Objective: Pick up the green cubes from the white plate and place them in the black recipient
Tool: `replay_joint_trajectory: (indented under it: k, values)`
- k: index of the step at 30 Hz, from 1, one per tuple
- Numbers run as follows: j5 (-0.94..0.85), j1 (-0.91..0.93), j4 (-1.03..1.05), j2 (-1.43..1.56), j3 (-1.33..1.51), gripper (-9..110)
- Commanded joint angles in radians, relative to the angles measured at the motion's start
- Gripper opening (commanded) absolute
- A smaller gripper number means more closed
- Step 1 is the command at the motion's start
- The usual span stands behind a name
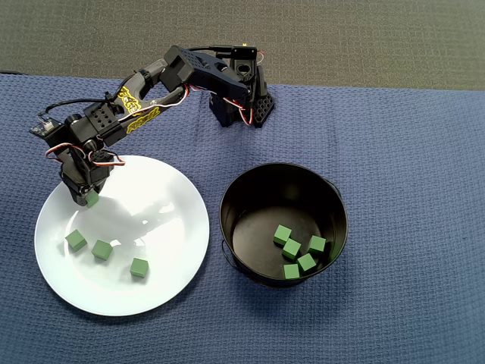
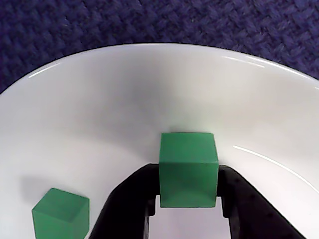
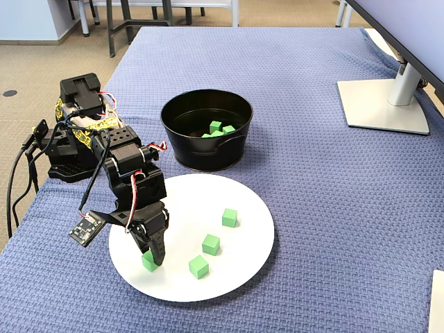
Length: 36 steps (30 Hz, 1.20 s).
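Jaws: closed on one green cube, a black finger pressed on each side, seen in the wrist view
Gripper: low over the far left part of the white plate in the overhead view, at the plate's near left edge in the fixed view
Held cube: at or just above the plate; cannot tell if lifted yet
Slip risk: cube sticking out past the fingertips, so may twist or drop on the way up
Bump risk: another cube just beside the left finger in the wrist view, easy to knock on a sideways move
Pot risk: tall walls on the black pot, so a low swing may hit the rim or its thin wire handle
Miss risk: cube let go too early lands on the blue cloth, not in the pot
White plate: three loose green cubes near its front, plus the gripped one
Black pot: five green cubes lying close together on the shiny floor, right of the plate in the overhead view
Left to move: four cubes, counting the held one
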Motion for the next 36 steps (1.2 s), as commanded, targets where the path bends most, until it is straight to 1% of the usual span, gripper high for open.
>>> replay_joint_trajectory:
  k: [1,4,8,12,16,20,24,30,33,35,36]
  values:
    - [0.002,0.017,0.002,0.015,-0.06,0]
    - [0.002,0.023,0.002,0.06,-0.035,0]
    - [0.003,0.037,-0.037,0.314,0.114,0]
    - [-0.014,-0.04,0.014,0.565,0.272,0]
    - [0.02,-0.144,0.054,0.811,0.408,0]
    - [0.032,-0.33,0.106,1.014,0.482,0]
    - [0.066,-0.584,0.066,1.114,0.572,0]
    - [0.175,-0.905,0.054,1.117,0.609,0]
    - [0.207,-1.014,0.041,1.114,0.644,0]
    - [0.225,-1.052,0.043,1.115,0.643,0]
    - [0.21,-1.072,0.06,1.115,0.634,11]
